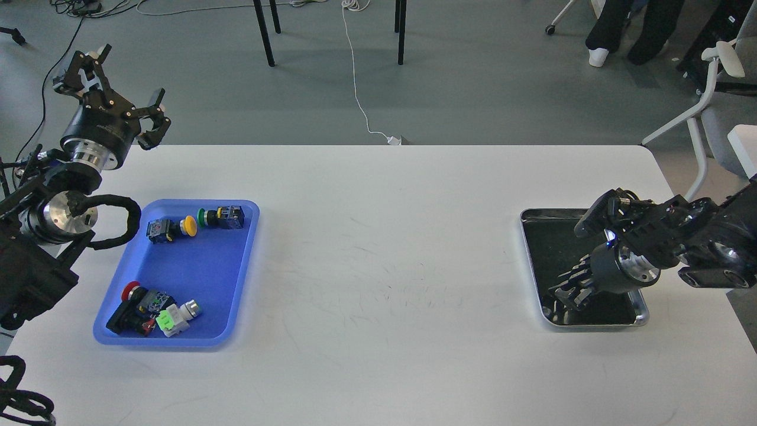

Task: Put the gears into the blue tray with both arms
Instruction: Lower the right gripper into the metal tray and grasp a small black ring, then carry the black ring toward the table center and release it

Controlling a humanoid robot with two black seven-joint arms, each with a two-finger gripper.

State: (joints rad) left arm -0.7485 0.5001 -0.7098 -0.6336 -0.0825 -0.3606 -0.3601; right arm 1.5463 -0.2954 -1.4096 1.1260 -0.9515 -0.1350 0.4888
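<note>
Nearest, at 8 o'clock on the table [390, 236], the blue tray [195, 272] holds only push-button switches [155, 307]; gears are not visible. At 10 o'clock the left tool [112, 77] is spread open, empty. At 3 o'clock the right tool [565, 299] reaches into the steel tray [535, 248]; I cannot tell its state.

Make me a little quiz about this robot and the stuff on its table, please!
1. True or false: the blue tray holds push-button switches.
2. Which gripper reaches down into the steel tray? A) the left gripper B) the right gripper C) neither
3. Fill in: the left gripper is raised beyond the table's far-left corner with its fingers spread ____.

Key:
1. True. Several coloured switches lie in it; no gears can be made out there.
2. B. It points down into the dark tray, and whether it grips anything cannot be told.
3. Open.
</note>
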